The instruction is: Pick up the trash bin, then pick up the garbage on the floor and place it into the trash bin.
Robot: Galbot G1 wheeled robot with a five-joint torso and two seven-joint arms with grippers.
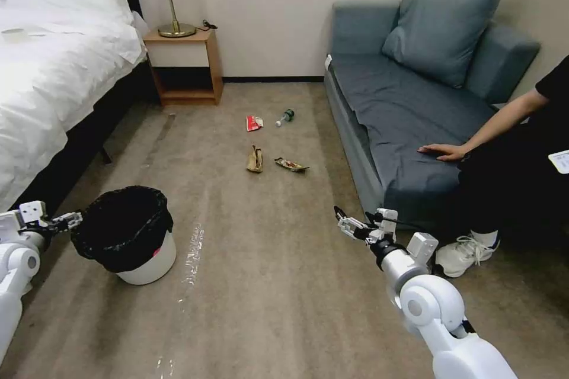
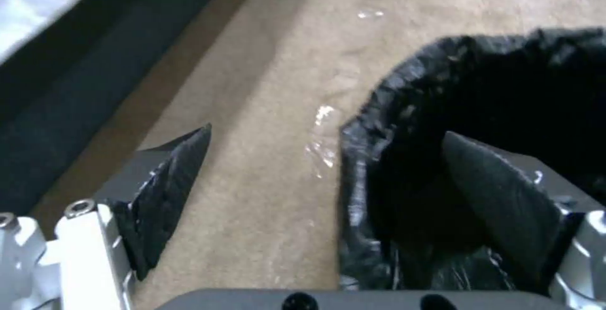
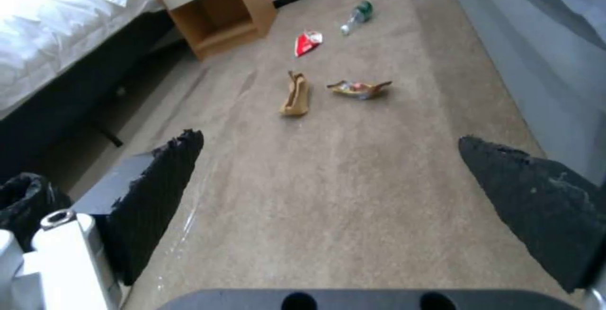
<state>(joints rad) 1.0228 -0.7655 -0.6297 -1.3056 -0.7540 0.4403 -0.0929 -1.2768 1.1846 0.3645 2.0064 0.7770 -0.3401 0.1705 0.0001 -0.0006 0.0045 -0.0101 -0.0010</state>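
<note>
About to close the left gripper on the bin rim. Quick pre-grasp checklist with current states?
1. Left gripper open: ok, fingers spread wide.
2. Rim of the trash bin between the fingers: ok in the left wrist view, one finger over the bag-lined opening, the other outside above the floor.
3. Rim seated deep enough: cannot tell.
4. Bin upright on the floor: ok.
5. Right gripper open, holding nothing: ok, hanging above the carpet.
6. Garbage on the floor: ok, red-and-white wrapper, bottle, paper bag, snack wrapper.
</note>
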